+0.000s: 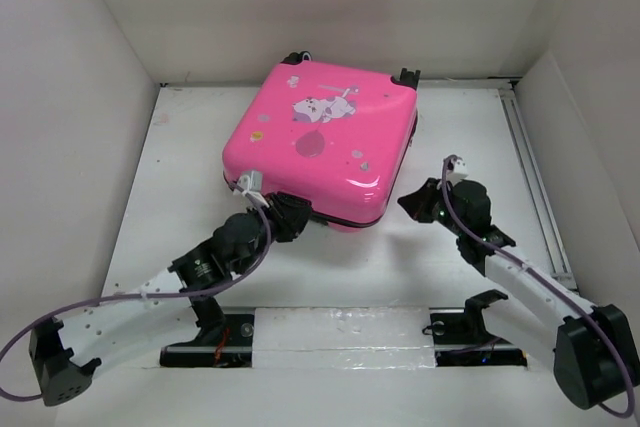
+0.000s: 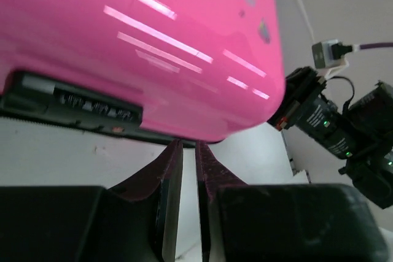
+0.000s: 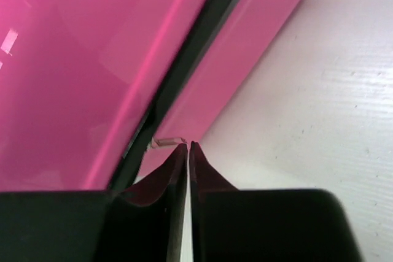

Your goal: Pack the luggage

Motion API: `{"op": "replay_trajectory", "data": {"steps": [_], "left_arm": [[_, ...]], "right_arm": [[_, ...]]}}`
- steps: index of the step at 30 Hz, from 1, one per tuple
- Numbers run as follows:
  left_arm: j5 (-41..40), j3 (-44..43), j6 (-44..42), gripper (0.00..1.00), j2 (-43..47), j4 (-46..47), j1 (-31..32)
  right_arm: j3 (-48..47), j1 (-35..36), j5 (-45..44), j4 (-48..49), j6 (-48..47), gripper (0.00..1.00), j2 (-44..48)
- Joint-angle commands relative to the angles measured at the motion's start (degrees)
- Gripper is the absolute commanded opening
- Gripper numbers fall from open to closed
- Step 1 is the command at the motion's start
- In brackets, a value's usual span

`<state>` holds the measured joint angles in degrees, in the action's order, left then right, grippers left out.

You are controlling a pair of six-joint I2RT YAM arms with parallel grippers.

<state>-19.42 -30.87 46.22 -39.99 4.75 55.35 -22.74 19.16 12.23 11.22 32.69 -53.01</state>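
I'm seeing the luggage (image 1: 320, 142) lying closed by the table's (image 1: 470, 137) far edge, centre. Shell's looking stiff, glossy, prob. slippery, so I'm favouring the zip pull (image 3: 164, 143). L gripper (image 2: 183, 145) nearly pressed together, empty. R gripper (image 3: 188, 145) pressed together beside that pull.

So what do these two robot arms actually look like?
Both arms are alike: the left arm and right arm have white tube sections joined by chunky black joints. A purple cable runs along each, ending at a small white box near the wrist. The left gripper and right gripper each have two dark, reddish-tinged fingers tapering to thin tips.
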Motion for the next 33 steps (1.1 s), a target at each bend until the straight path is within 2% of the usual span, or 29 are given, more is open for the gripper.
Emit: {"op": "replay_trajectory", "data": {"steps": [1, 3, 4, 8, 11, 15, 17, 24, 30, 33], "left_arm": [[1.66, 6.51, 6.16, 0.1, -1.05, -0.9, 0.81], [3.07, 9.68, 8.0, 0.1, -2.9, 2.69, 0.81], [3.07, 11.61, 8.01, 0.1, -3.43, 4.28, 0.81], [1.58, 11.46, 5.74, 0.16, -7.11, 10.09, 0.81], [-0.53, 7.95, 3.54, 0.18, -13.08, 12.38, 0.81], [-1.67, 5.12, 0.98, 0.19, -19.5, 16.33, -0.24], [-0.8, 4.42, -0.6, 0.19, -21.88, 18.87, -2.0], [-6.5, 1.87, -3.5, 0.2, -22.59, 18.89, -2.0], [-15.19, -0.5, -4.03, 0.21, -22.59, 15.03, -2.0], [-19.15, -0.5, -3.41, 0.23, -21.89, 13.97, -2.0]], "right_arm": [[0.77, 0.79, 4.29, 4.42, -2.89, 0.13, -1.73], [-1.06, 1.32, 5.34, 4.42, -3.41, 0.25, -3.05], [-1.08, 2.02, 5.35, 3.64, -4.29, 0.28, -4.28], [-1.69, 4.3, 2.8, 3.71, -6.48, 0.34, -7.1], [-1.16, 5.53, 1.57, 8.44, -7.37, 0.38, -9.46], [-0.55, 6.68, 4.38, 12.76, -8.6, 0.4, -10.88], [-0.55, 8.34, 2.55, 13.29, -8.61, 0.4, -10.88], [4.55, 9.76, -4.22, 21.9, -10.98, 0.44, -7.28], [7.88, 9.76, -0.38, 35.08, -13.53, 0.45, -8.5], [8.42, 9.76, 0.95, 39.57, -13.53, 0.42, -10.17]]}}
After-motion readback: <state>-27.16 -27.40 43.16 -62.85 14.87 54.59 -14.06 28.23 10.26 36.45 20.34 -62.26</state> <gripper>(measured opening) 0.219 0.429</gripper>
